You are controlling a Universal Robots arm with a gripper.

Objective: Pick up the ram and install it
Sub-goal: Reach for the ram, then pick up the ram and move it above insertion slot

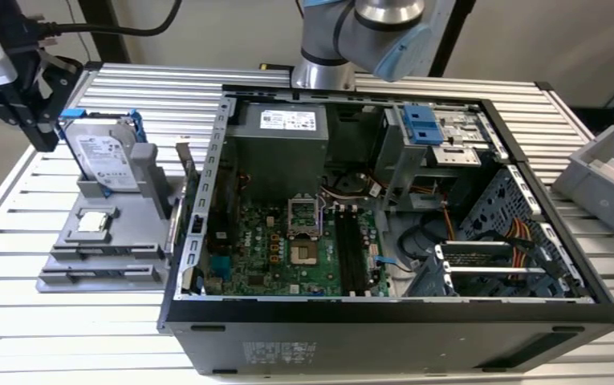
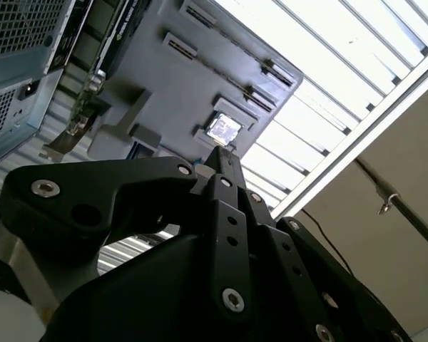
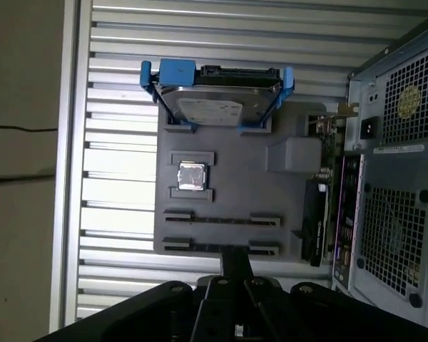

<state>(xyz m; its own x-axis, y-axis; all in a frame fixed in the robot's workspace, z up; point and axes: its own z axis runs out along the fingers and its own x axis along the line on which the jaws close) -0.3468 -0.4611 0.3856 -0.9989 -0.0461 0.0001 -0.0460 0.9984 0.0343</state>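
Observation:
My gripper (image 1: 41, 138) hangs at the exterior view's left, above the table beside the grey parts holder (image 1: 71, 277). Both wrist views show its black fingers (image 2: 225, 171) pressed together, shut, with nothing visible between them. In the first wrist view the gripper (image 3: 235, 258) sits over the holder's (image 3: 228, 185) outer edge, by two long narrow slots (image 3: 221, 219) that each hold a thin dark ram stick. The ram is in view in those slots. The motherboard's long black slots (image 1: 347, 249) lie inside the open computer case (image 1: 392, 309).
On the holder stand a silver hard drive in a blue frame (image 1: 103, 156) and a small square silver chip (image 1: 95, 222). A green card (image 3: 321, 214) stands on edge between holder and case. A grey bin (image 1: 607, 184) sits at the exterior view's right.

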